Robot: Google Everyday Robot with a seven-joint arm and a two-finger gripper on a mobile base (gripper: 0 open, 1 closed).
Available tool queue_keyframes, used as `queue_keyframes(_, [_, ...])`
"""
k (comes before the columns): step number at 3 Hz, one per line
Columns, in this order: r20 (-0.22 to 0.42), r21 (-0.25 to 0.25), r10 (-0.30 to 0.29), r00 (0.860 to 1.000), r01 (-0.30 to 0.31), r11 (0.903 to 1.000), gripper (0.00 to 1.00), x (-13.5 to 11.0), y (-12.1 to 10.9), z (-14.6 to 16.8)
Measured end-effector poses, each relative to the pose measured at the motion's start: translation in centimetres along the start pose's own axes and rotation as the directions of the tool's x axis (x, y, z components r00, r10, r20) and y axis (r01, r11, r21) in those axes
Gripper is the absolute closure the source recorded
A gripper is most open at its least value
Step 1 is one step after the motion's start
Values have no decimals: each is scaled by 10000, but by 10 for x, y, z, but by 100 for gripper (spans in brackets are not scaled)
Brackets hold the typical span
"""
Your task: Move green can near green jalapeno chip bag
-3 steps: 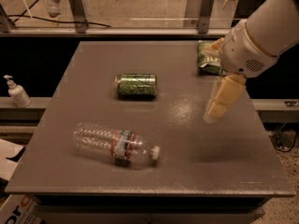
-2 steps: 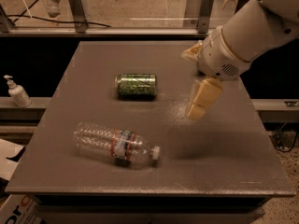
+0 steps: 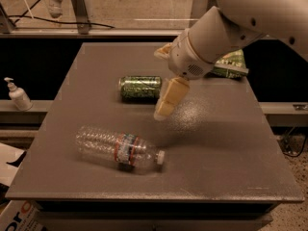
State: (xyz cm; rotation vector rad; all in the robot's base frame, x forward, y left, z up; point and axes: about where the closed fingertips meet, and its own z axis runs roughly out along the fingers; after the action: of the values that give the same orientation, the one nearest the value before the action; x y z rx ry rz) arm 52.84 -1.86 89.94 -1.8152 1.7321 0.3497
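The green can (image 3: 140,87) lies on its side at the middle of the grey table (image 3: 216,148). The green jalapeno chip bag (image 3: 232,63) lies at the table's far right and is partly hidden behind my arm. My gripper (image 3: 162,83) hangs just right of the can and a little above the table. It is open and empty, with one cream finger (image 3: 168,98) pointing down beside the can's right end and the other finger (image 3: 162,52) behind it.
A clear plastic bottle (image 3: 120,149) lies on its side at the front left of the table. A white pump bottle (image 3: 18,95) stands on a ledge left of the table. A rail runs behind the table's far edge.
My arm and gripper have moved left from in front of the chip bag to the can's right end. The can, bag and bottle have not moved.
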Motion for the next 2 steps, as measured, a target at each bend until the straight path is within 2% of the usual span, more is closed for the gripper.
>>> queue_keyframes(1, [340, -105, 317, 9989, -313, 9995, 0, -2, -18, 24])
queue_keyframes(2, [504, -346, 574, 9971, -557, 9978, 0, -2, -24, 49])
